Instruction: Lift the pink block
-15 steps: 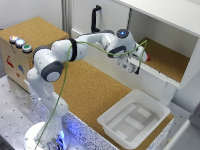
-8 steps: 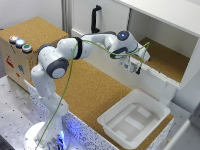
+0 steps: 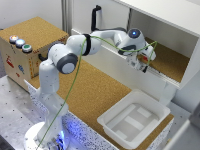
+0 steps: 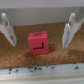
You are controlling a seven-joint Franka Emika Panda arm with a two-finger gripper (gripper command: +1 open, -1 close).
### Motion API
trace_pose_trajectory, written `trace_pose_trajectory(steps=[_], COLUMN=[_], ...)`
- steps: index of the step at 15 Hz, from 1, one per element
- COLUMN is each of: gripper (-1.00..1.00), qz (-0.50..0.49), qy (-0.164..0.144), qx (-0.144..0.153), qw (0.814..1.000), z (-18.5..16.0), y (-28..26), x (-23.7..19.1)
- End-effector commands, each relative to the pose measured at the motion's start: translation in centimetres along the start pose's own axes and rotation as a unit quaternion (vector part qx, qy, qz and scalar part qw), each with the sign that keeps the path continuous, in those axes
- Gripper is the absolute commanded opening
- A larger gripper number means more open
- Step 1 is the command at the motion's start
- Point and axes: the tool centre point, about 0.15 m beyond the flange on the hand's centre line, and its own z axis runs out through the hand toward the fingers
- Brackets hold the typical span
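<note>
The pink block (image 4: 38, 43), a small pinkish-red cube with a dark mark on its face, lies on the cork floor of the shelf. It sits beyond the two white fingers (image 4: 70, 30) of my gripper (image 4: 38, 45), which stands open but is not yet around it. In the exterior view my gripper (image 3: 141, 61) reaches down into the shelf opening at the right. There the block shows only as a small red patch at the hand.
The white shelf (image 3: 165, 75) has a low front lip and a roof close above the hand. A white tray (image 3: 132, 120) rests on the cork table below. A box with round push-buttons (image 3: 20, 42) stands at the exterior view's left. A green cable (image 3: 75, 80) hangs along the arm.
The gripper has shifted slightly toward the exterior view's right, further into the shelf opening. Its fingers stay open.
</note>
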Motion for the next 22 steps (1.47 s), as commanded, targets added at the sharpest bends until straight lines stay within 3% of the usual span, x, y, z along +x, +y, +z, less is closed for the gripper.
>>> trace_pose_trajectory(steps=[1, 8, 9, 14, 22], gripper=[1.00, 1.00, -1.00, -1.00, -1.00], qz=[-0.022, -0.046, -0.043, -0.047, -0.024], qy=[-0.044, -0.045, -0.034, -0.039, 0.006], qx=[0.058, 0.024, 0.022, -0.002, -0.020], qw=[0.997, 0.998, 0.998, 0.998, 0.999], z=[2.8, 4.5, 4.4, 5.1, -0.5], y=[1.1, -0.5, -0.3, 0.4, -0.2], x=[3.0, 4.0, 4.0, 3.3, 1.2])
